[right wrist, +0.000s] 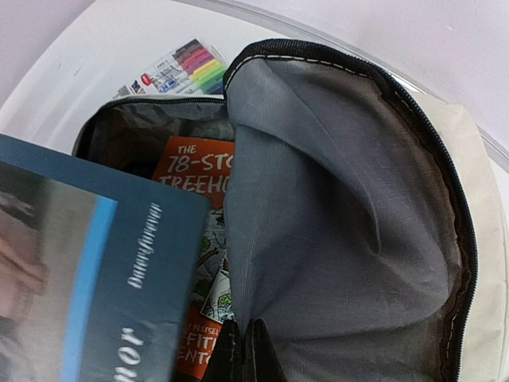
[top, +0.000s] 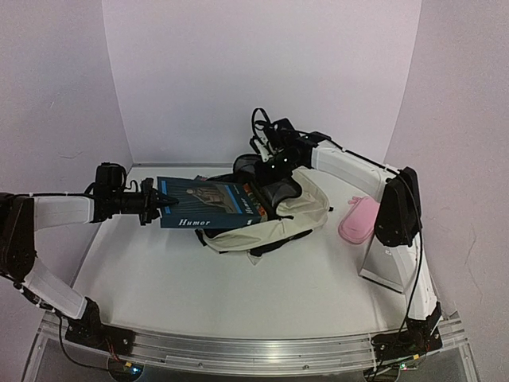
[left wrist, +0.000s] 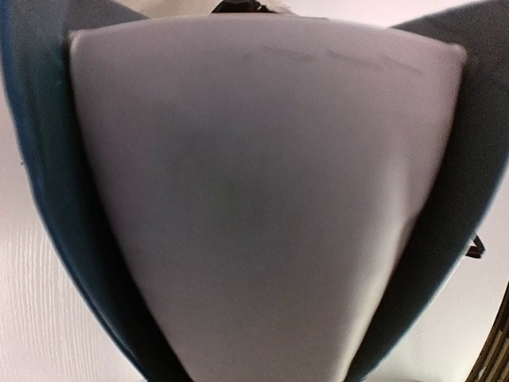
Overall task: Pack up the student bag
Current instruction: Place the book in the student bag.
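The student bag (top: 298,213) is a cream fabric backpack lying at the table's middle, its mouth open toward the left. My right gripper (top: 274,165) is shut on the bag's grey lining (right wrist: 342,231) and holds the flap up. My left gripper (top: 159,201) is shut on the left edge of a blue book (top: 208,203), held level with its right end at the bag's mouth. In the left wrist view the book's pale page edge (left wrist: 262,199) fills the frame and hides the fingers. The blue book (right wrist: 87,294) overlaps an orange book (right wrist: 191,171) inside the bag.
A pink oval pencil case (top: 359,219) lies right of the bag, beside the right arm's base. A pack of coloured markers (right wrist: 183,68) lies on the table beyond the bag's mouth. White walls close the back and sides.
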Action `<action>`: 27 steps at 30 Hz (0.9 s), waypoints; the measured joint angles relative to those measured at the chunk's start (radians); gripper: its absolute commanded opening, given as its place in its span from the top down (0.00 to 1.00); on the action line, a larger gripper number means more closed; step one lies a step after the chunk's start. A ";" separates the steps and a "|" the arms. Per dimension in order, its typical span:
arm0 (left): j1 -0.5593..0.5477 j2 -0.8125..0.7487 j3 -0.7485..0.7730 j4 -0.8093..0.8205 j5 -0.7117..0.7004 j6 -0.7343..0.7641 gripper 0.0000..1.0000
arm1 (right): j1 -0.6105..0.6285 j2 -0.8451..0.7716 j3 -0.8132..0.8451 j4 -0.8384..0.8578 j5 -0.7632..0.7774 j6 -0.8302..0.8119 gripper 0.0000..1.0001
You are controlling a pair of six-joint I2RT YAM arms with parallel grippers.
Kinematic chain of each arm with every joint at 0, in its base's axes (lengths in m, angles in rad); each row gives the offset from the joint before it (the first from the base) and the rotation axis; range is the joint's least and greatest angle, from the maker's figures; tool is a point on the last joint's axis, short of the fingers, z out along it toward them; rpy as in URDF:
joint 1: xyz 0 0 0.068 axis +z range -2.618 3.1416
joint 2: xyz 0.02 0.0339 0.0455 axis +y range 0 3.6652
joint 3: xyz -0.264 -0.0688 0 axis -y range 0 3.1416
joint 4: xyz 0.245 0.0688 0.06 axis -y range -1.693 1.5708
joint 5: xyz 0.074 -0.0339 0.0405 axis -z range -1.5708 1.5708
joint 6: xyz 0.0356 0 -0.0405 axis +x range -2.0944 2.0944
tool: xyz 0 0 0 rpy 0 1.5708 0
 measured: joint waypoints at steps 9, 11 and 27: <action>-0.035 0.130 0.035 0.146 -0.005 -0.043 1.00 | 0.000 -0.005 0.047 -0.013 -0.033 0.014 1.00; -0.050 0.156 0.054 0.176 -0.006 -0.049 1.00 | 0.000 -0.009 0.047 -0.017 -0.040 0.014 1.00; -0.180 0.506 0.320 0.360 -0.105 -0.126 1.00 | 0.000 -0.015 0.070 -0.021 -0.064 0.010 1.00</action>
